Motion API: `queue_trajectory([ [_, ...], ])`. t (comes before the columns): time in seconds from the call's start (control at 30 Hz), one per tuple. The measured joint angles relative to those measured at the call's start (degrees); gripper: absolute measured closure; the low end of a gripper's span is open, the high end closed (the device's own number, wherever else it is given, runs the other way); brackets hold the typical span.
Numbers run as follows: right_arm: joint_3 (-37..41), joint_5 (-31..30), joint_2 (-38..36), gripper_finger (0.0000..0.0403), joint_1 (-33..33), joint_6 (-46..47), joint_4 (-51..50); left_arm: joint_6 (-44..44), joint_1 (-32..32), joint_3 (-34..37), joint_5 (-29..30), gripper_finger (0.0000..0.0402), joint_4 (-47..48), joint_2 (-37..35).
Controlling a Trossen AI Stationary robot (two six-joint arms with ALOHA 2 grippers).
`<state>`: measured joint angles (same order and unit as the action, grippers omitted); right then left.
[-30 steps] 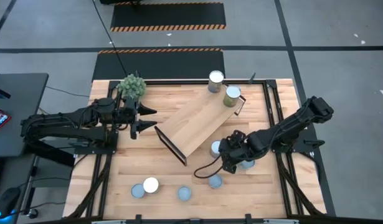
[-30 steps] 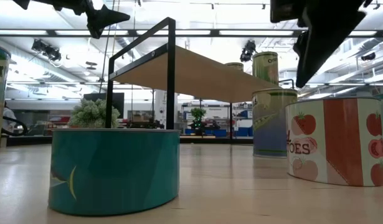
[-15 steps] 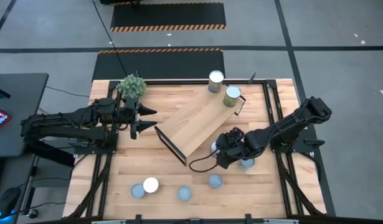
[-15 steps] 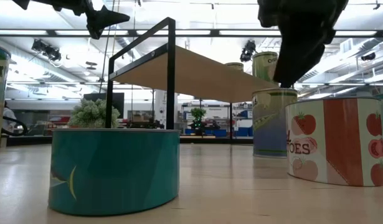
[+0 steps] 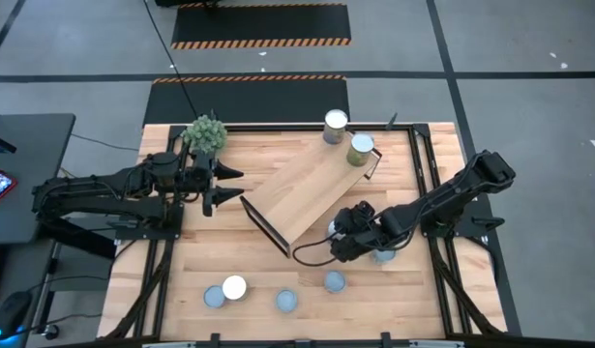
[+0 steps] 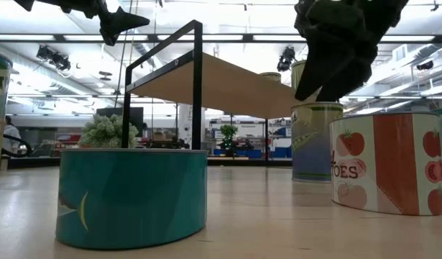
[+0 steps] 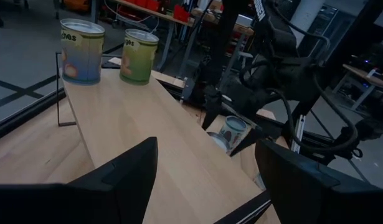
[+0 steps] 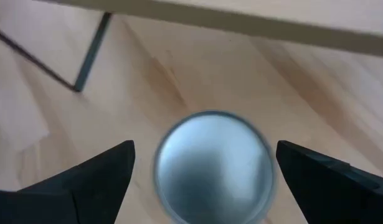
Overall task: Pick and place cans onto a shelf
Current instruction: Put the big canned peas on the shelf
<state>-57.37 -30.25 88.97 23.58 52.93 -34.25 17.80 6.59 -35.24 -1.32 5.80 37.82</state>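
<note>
Target can (image 8: 211, 165), silver round top, stands upright on the counter (image 5: 210, 261) just beside the long edge of the shelf (image 5: 302, 191), on the shelf's right-arm side. In the right wrist view its top sits between the two dark fingers (image 8: 85, 183), neither finger touching it. Right claw (image 5: 338, 239) hovers directly above this can, fingers spread apart, nothing held; in the high view the arm hides most of the can. Low view shows the same claw (image 6: 335, 54) hanging above counter level.

The shelf lies diagonally across the counter, black end frames at both ends. Two cans at its far end: a white-topped can (image 5: 335, 122) and a greenish-topped can (image 5: 360, 148), both upright; in the left wrist view they show as a blue-labelled tin (image 7: 81, 51) and a green-labelled tin (image 7: 139, 56), side by side, apart.

Near edge of the counter: two cans touching (image 5: 225, 290), one grey top, one white top; another grey-topped can (image 5: 286, 301); another (image 5: 334, 281) nearer the right claw. One more can (image 5: 382, 255) just beside the right arm, mostly hidden.

Left claw (image 5: 234, 184) waits well apart at the shelf's left end, fingers apart, empty. Green plant (image 5: 204, 132) beside it at the counter's far left corner.
</note>
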Motion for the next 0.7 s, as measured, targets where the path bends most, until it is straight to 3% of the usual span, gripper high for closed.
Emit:
queue_trajectory([
  [0.47,9.4,-0.3,0.0,0.0005,-0.1,-2.4,11.8,1.2,0.0,0.0,0.0,0.0127,0.1,0.0],
  [0.7,10.8,-0.2,0.0,0.0065,-0.4,-2.9,13.5,1.1,0.0,0.0,0.0,0.0127,0.0,0.0],
])
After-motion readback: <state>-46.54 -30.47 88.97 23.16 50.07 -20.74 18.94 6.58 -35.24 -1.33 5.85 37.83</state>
